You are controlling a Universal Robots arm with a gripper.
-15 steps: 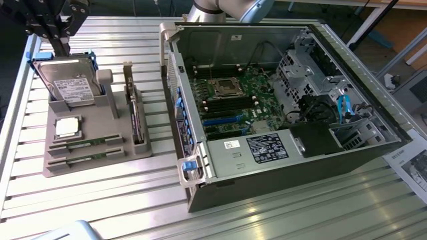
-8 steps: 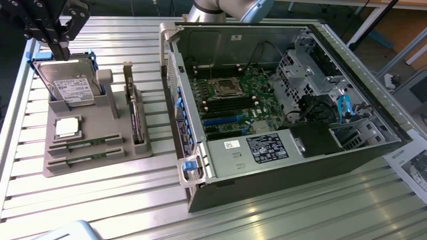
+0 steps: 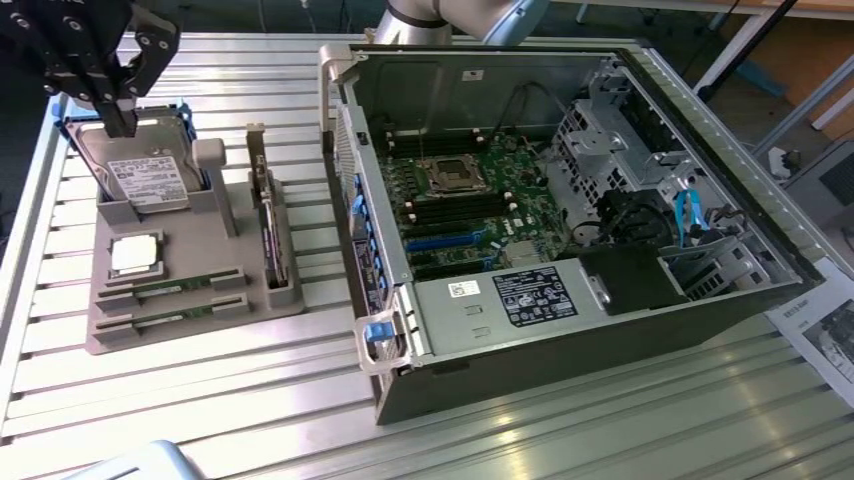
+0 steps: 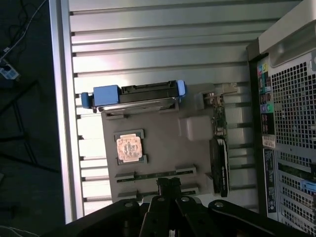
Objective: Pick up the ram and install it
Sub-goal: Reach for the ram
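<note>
The fingers (image 3: 120,112) are seen pressed together with nothing between them – the gripper (image 3: 123,124) is closed and empty. It is hung tips-down above the hard drive (image 3: 147,175), at the far end of the grey holder (image 3: 200,250), clear of everything below. In the wrist view the closed tips (image 4: 169,183) are lined up over the holder's slotted end. The ram (image 3: 171,288) is lodged there on edge in its slot, just beside a second strip (image 3: 167,317) and near the silver processor (image 3: 134,255). Bare slatted table (image 3: 200,400) is left around the holder. At the holder's right edge the upright expansion card (image 3: 274,235) is stood – then, close by, the open computer case (image 3: 481,320), its motherboard (image 3: 467,200) exposed within raised walls
</note>
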